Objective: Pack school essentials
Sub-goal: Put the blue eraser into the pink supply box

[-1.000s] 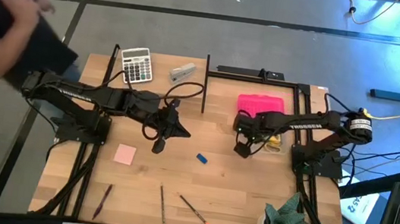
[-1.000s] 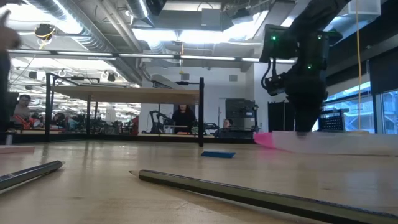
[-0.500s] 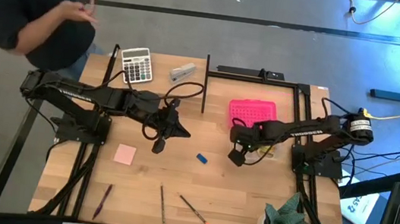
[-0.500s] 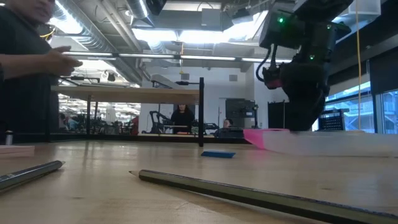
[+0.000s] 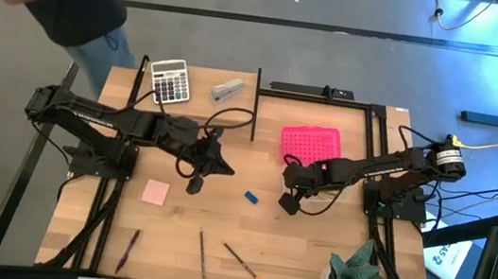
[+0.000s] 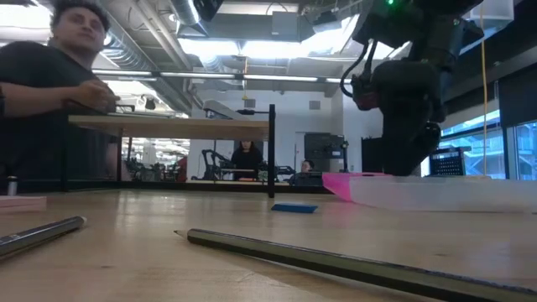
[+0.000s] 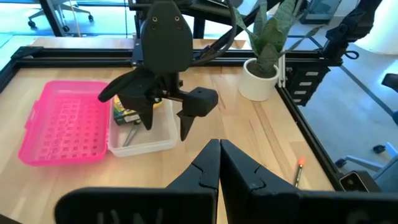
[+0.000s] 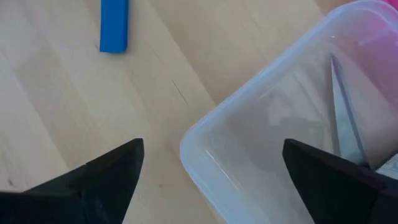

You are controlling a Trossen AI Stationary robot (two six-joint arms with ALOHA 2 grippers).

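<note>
**Open Gripper Closes In on Blue Eraser**

At mid-table, the right gripper (image 5: 287, 201) hangs with its fingers spread wide and nothing between them, just past the corner of the clear plastic box (image 7: 152, 140) whose pink lid (image 5: 310, 145) lies beside it. The blue eraser (image 5: 250, 197) sits on bare wood near the gripper at about its 9 o'clock in the overhead view, with no other object between them. It is a small flat slab, bright blue, its long axis running roughly from 10 to 4 o'clock (so the fingers would likely need to straddle its narrow width). The left gripper (image 5: 194, 183), fingers pressed together and empty, waits at the eraser's 10 o'clock, a little farther off; the right arm looks the better placed for this pick. Scissors and a crayon box already appear to lie in the clear box. The pink note pad (image 5: 156, 192) and three pencils (image 5: 203, 257) remain on the table, towards 7 o'clock.
</note>
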